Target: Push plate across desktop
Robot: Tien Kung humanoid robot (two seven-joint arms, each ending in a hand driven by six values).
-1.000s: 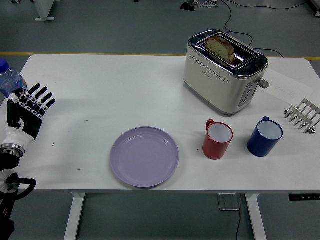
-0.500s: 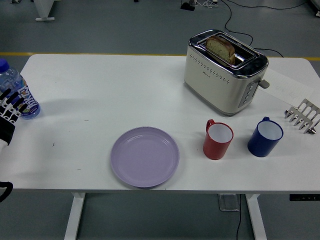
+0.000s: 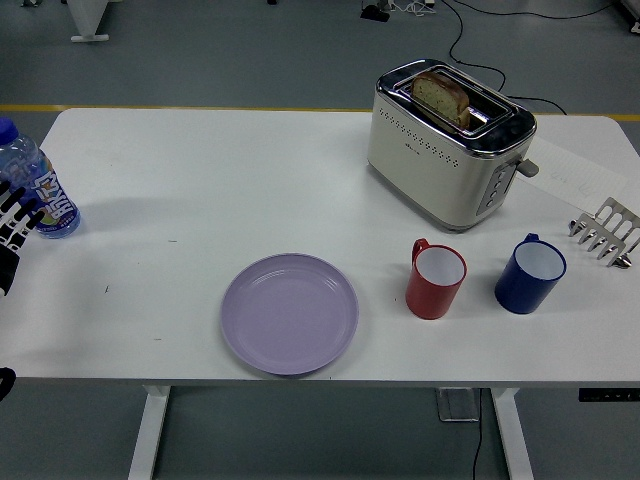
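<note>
Round lilac plastic plate (image 3: 289, 313) lies flat near the near edge of the white table (image 3: 250, 180), centre-left, untouched. Red mug (image 3: 435, 280) stands just right of it, blue mug (image 3: 530, 272) further right, cream toaster (image 3: 448, 140) with bread beyond. Left hand (image 3: 12, 225) is at the left edge beside a water bottle (image 3: 35, 185), fingers extended, holding nothing. Judged step: no contact with plate. Next move calls for keeping the hand back from the plate, clear of the mugs.

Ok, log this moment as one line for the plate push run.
left hand: at left edge, open, holding nothing | right hand: not in view | plate: untouched, near front edge | push: not under way
</note>
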